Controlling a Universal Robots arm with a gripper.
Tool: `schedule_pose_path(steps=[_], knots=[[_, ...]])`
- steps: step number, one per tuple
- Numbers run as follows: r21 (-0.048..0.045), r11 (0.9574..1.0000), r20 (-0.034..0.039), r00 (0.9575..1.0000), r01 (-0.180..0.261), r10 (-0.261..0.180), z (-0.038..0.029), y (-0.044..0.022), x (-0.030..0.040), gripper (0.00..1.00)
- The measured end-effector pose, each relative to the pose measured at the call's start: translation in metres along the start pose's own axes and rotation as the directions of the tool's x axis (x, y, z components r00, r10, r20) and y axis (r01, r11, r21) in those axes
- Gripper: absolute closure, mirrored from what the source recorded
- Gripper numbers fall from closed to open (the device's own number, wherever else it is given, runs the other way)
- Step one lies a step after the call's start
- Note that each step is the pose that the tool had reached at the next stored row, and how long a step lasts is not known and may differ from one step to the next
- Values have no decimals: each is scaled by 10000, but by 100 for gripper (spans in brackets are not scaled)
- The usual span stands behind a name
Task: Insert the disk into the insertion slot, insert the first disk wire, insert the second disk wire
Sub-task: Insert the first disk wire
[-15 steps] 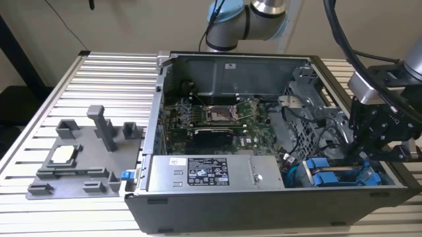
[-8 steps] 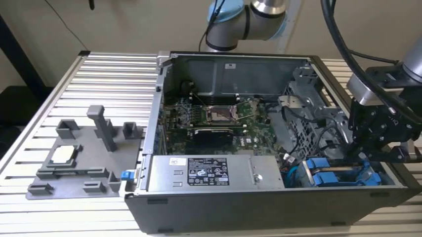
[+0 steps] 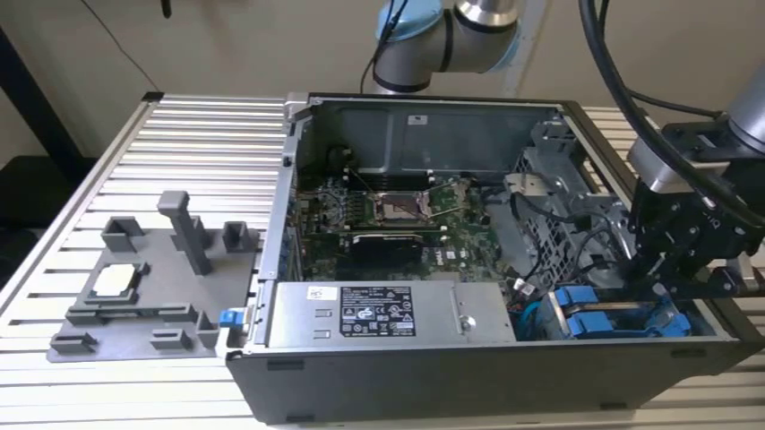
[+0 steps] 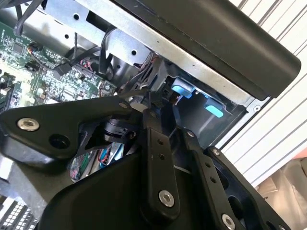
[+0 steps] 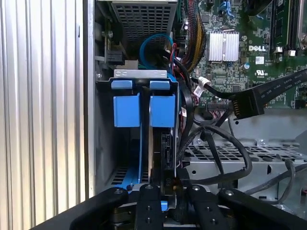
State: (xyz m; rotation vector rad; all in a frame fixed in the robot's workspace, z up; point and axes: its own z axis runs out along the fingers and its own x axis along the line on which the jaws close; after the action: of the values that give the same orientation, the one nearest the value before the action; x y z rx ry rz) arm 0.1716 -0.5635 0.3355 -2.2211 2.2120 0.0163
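Low over the drive bay (image 3: 540, 315), at the exterior view's right corner of the open case (image 3: 478, 385), with the gripper (image 3: 664, 285) reaching down into it.

Judging by the first wrist view, part open at the near edge of the disk (image 5: 165, 143). Straight ahead of the gripper, then, with the long axis pointing away into the bay toward the blue front tabs (image 5: 162, 111). Stands on edge in the slot nearer the motherboard (image 5: 225, 72). Looks pushed most of the way in, though impossible to tell whether fully seated.

Just beside it, on the side toward the case wall (image 5: 91, 120), the other carrier (image 5: 127, 110): also on edge, parallel, parted from the disk by a thin gap. So two carriers side by side in the bay.

Beyond the tabs, a blue cable (image 5: 153, 40) looping below a grille (image 5: 139, 14). On the motherboard side, black cables (image 5: 230, 143) draped over a metal cage (image 5: 268, 153), one ending in a flat black plug (image 5: 247, 103) that hangs free, well apart from the disk. One wire's plug held at the disk's connector, being plugged in, as far as can be seen.
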Motion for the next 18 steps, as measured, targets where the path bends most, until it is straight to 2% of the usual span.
schedule_pose_path(steps=[1,7,18], knots=[[0,10000,1,10000,0,0,0,0,0,67],[-9,10000,-1,10000,-4,4,-38,-1,0,67],[-35,10000,-1,10000,-28,28,-273,0,-3,67]])
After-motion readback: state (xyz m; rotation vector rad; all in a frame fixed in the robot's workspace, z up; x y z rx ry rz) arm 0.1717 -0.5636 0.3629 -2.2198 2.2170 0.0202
